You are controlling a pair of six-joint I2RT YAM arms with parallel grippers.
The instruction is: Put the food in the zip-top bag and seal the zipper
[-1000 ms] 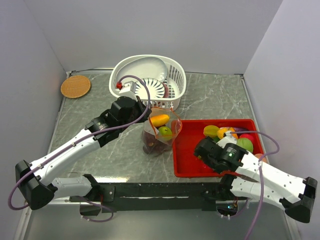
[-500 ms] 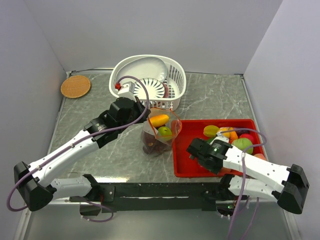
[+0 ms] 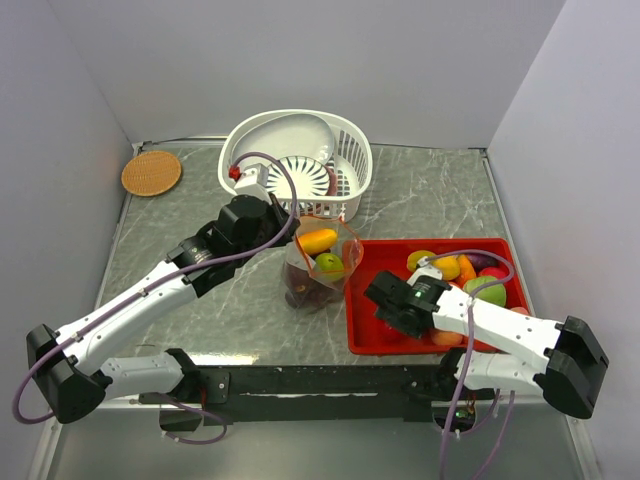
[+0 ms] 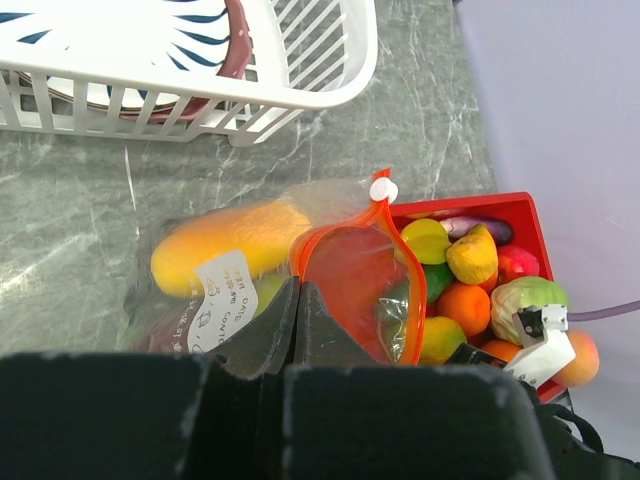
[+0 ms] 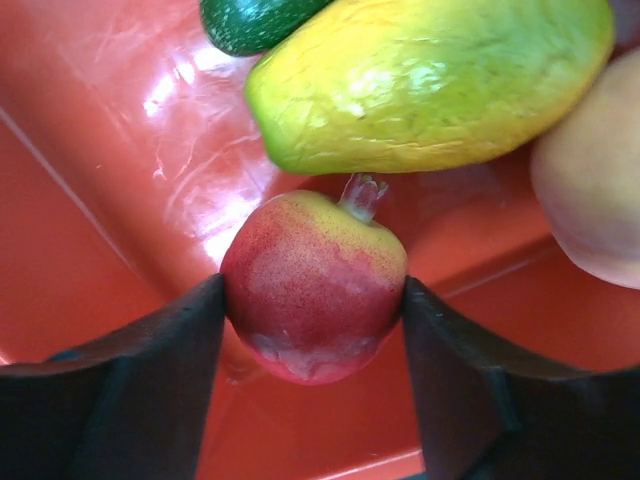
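L gripper (image 4: pixel 298 300) was clenched, jaws pinched together on the far-left rim of the zip-top bag (image 3: pixel 322 268), holding it upright w/ mouth open. Bag pos.: approx. desk centre, just beside the left edge of the red tray (image 3: pixel 372 268). The zipper (image 4: pixel 398 290) ran as an open loop around the mouth; its white slider (image 4: pixel 380 189) sat at the far end of the strip. Bag contents: orange mango (image 3: pixel 318 240) uppermost, green pear (image 3: pixel 330 263) below it, purple grapes (image 3: pixel 303 287) at the bottom. R gripper (image 5: pixel 312 292) was inside the tray, near its left side, grasping a red apple (image 5: pixel 312 270); both fingers (image 5: pixel 165 345) touched the apple's sides, stem pointing away from the wrist cam. Whether the apple was clear of the tray floor: cannot tell. Adjacent to the apple in the R wrist view: a yellow-green fruit (image 5: pixel 430 85), a dark green piece (image 5: pixel 255 18) and a peach (image 5: pixel 592 180). Remaining food (image 3: pixel 470 275) was piled in the tray's far right part, toward the desk's right edge. Misc.: white slotted basket (image 3: pixel 348 150) at the far edge, centre; round woven mat (image 3: pixel 152 172) in the far left corner.
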